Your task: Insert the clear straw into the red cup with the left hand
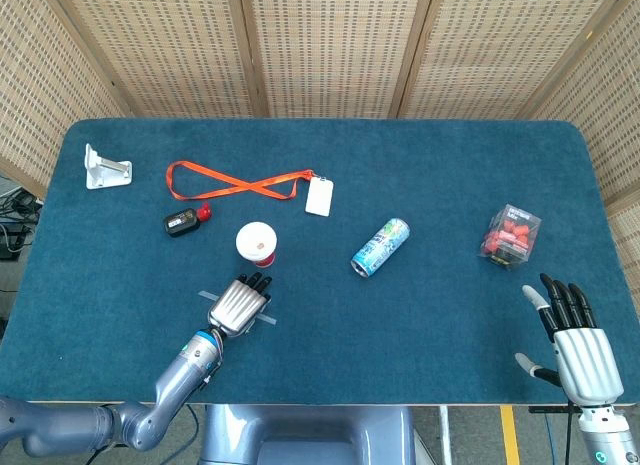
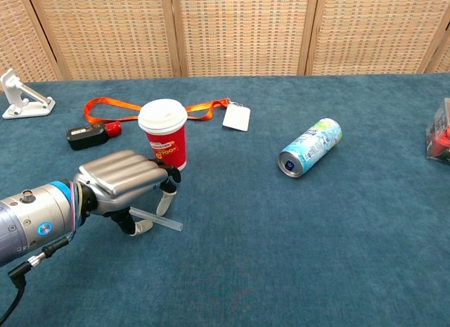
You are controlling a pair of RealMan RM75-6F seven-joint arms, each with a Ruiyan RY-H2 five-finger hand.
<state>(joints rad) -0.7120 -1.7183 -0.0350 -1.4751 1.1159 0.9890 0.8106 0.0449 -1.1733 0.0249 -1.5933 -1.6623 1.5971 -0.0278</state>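
Observation:
The red cup (image 1: 257,244) (image 2: 163,133) with a white lid stands upright left of the table's middle. Just in front of it, the clear straw (image 2: 167,223) (image 1: 269,322) lies low on the blue cloth, its middle part hidden under my left hand (image 1: 238,303) (image 2: 126,181). That hand arches palm-down over the straw, with its thumb and a finger closed around it. My right hand (image 1: 575,345) hovers at the front right edge with fingers spread, holding nothing; only the head view shows it.
A blue drink can (image 1: 381,246) (image 2: 310,147) lies on its side right of the cup. Behind the cup are an orange lanyard (image 1: 235,181) with a white badge (image 1: 319,196), a black device (image 1: 182,221) and a white bracket (image 1: 104,168). A clear box of red pieces (image 1: 510,235) sits right.

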